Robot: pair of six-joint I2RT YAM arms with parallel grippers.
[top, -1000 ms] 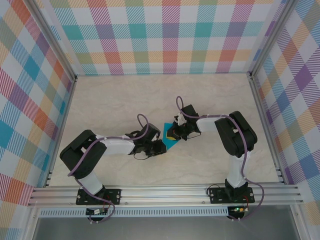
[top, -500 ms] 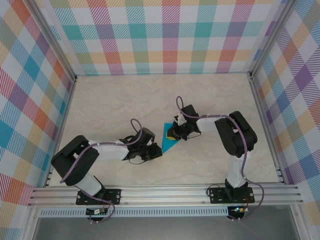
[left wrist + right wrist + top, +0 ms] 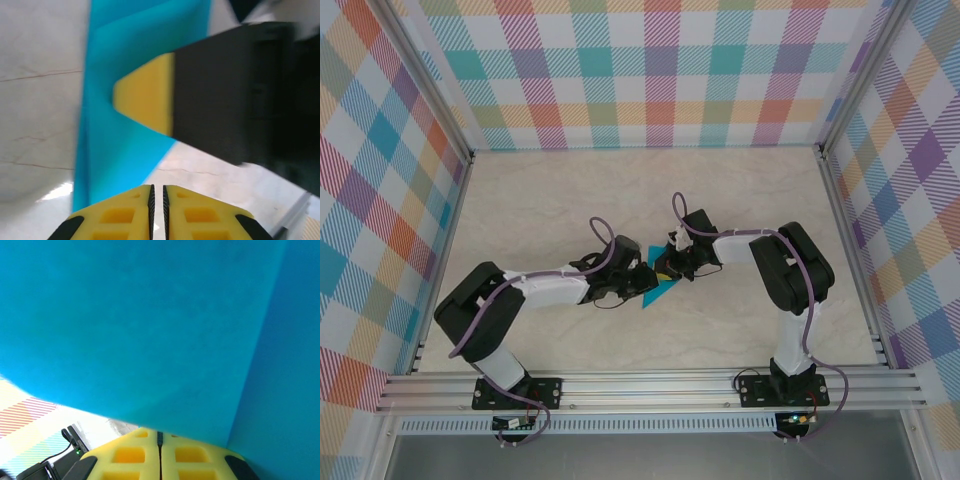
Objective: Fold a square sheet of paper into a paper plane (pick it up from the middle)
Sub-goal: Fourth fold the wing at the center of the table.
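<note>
Teal-blue paper (image 3: 658, 293), folded to a pointed wedge, lies on the table (image 3: 560, 195)

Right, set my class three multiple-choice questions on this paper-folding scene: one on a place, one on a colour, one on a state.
1. Where is the blue paper? A) between the two grippers B) inside a box C) on a shelf
2. What colour are the left gripper's pads? A) red B) green C) yellow
3. How do the right gripper's jaws stand? A) wide open B) shut C) clamped on a pen
Answers: 1 A, the top view shows it lying between both arms' tips; 2 C, they are plainly yellow in the wrist view; 3 B, its pads meet along a thin seam.
</note>
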